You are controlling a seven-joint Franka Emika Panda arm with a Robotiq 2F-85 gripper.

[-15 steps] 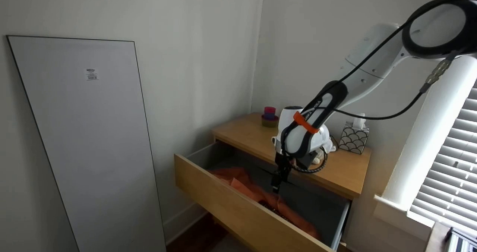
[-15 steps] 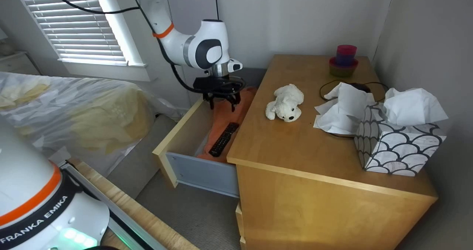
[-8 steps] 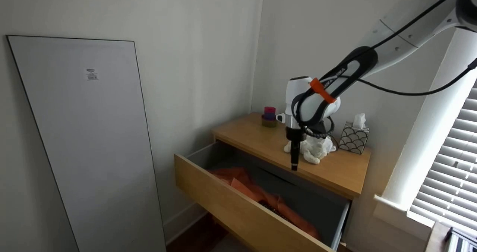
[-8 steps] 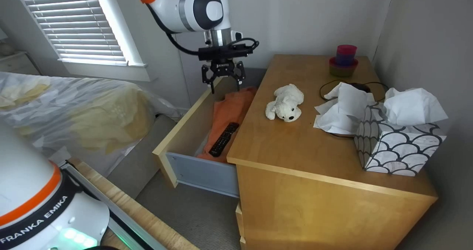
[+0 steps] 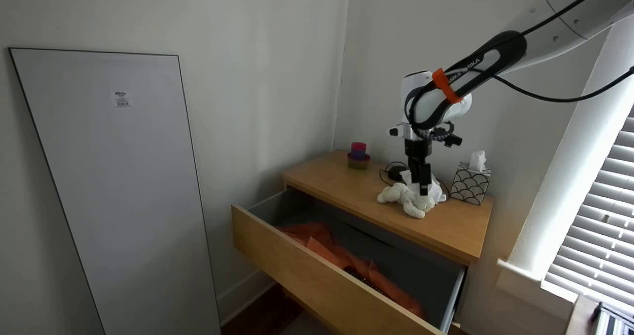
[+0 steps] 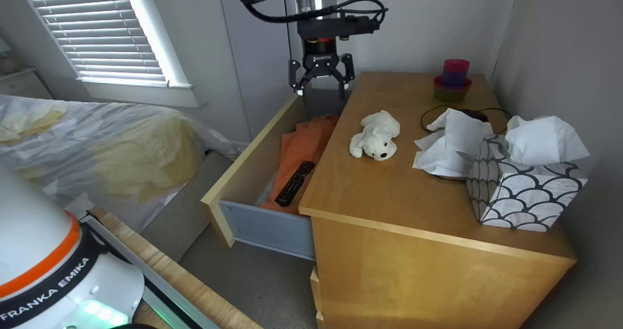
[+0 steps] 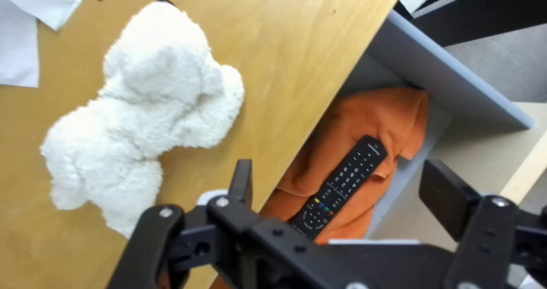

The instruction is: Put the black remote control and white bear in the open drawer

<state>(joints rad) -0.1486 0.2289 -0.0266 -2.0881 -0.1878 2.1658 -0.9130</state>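
The white bear [image 6: 378, 133], a floppy plush toy with a dark nose, lies on the dresser top; it also shows in the wrist view [image 7: 141, 109]. The black remote control [image 6: 295, 184] lies on an orange cloth inside the open drawer [image 6: 266, 229]; the wrist view shows its buttons [image 7: 339, 187]. In an exterior view the drawer's plain wooden front [image 5: 317, 270] hides most of the remote. My gripper [image 6: 321, 93] is open and empty, pointing down above the drawer and the dresser's front edge. In the wrist view its fingers [image 7: 343, 184] are wide apart, to one side of the bear.
On the dresser top [image 5: 332, 179] stand a patterned tissue box [image 6: 530, 188], a crumpled white tissue [image 6: 452, 146], stacked cups [image 6: 453, 81] and a dark cable [image 6: 479, 115]. The orange cloth [image 6: 309, 137] fills part of the drawer. A plastic-covered bed [image 6: 107, 154] lies beyond.
My gripper has risen out of the drawer and moved toward the dresser top, staying open and empty. The remote, the bear and the drawer have not moved.
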